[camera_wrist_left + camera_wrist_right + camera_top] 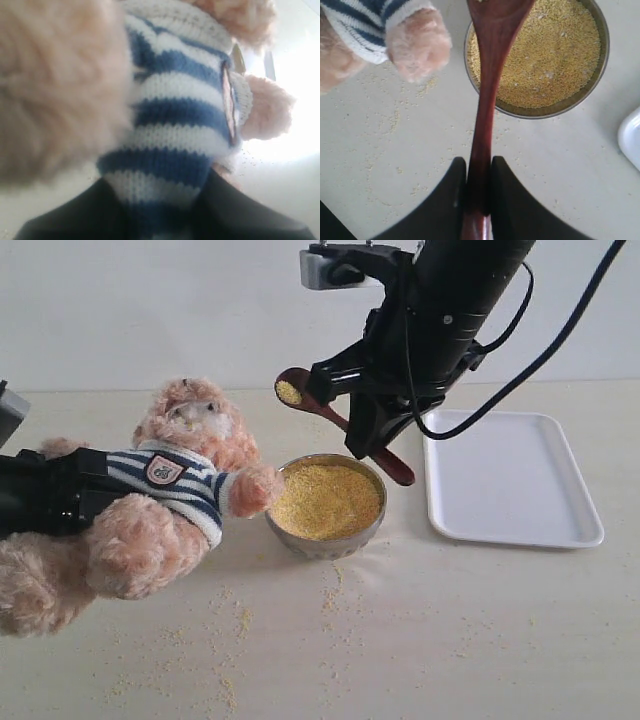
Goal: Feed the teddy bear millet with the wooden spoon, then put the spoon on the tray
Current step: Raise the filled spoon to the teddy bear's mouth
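The right arm slants down from above, its gripper [372, 435] [479, 185] clenched on the lower handle of the wooden spoon [335, 415] [487, 100]. Ahead of the jaws the spoon's bowl carries a few yellow grains, raised over the metal bowl [330, 545] of millet [325, 502] [545, 55] and aimed at the teddy bear's [170, 500] [175, 115] face without touching it. The left arm lies low and level, its gripper [50, 502] [160, 217] clamped around the bear's striped torso, while the white tray [510, 480] [632, 135] lies on the table behind the right jaws, at the handle-end side, with the spoon not on it.
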Controlling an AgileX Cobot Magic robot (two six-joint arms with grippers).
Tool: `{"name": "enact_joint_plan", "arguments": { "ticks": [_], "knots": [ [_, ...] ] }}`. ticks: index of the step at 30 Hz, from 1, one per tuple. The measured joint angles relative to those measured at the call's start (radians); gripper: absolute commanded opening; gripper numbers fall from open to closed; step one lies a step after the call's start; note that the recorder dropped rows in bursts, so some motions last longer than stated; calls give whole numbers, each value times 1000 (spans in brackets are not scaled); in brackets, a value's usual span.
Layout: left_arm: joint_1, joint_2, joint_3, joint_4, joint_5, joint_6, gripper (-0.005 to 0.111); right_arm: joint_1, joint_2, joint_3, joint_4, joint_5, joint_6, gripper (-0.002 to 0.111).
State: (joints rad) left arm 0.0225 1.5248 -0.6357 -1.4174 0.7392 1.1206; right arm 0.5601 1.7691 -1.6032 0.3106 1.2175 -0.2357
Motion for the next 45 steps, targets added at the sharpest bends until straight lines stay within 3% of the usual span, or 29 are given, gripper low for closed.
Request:
{"name": "enact_joint_plan", "arguments": {
  "ticks": [15, 21, 31, 45],
  "knots": [
    [0, 0, 3, -10, 27, -2, 5, -1, 0, 0, 245, -4, -42, 0],
    [0, 0, 3, -15, 29, -2, 5, 70, 30, 0, 256, -95, -36, 0],
    [0, 0, 3, -15, 53, -2, 5, 77, 115, 0, 248, -213, -25, 0],
    [0, 0, 3, -27, 53, -2, 5, 79, 117, 0, 203, -257, -229, 0]
  ]
}}
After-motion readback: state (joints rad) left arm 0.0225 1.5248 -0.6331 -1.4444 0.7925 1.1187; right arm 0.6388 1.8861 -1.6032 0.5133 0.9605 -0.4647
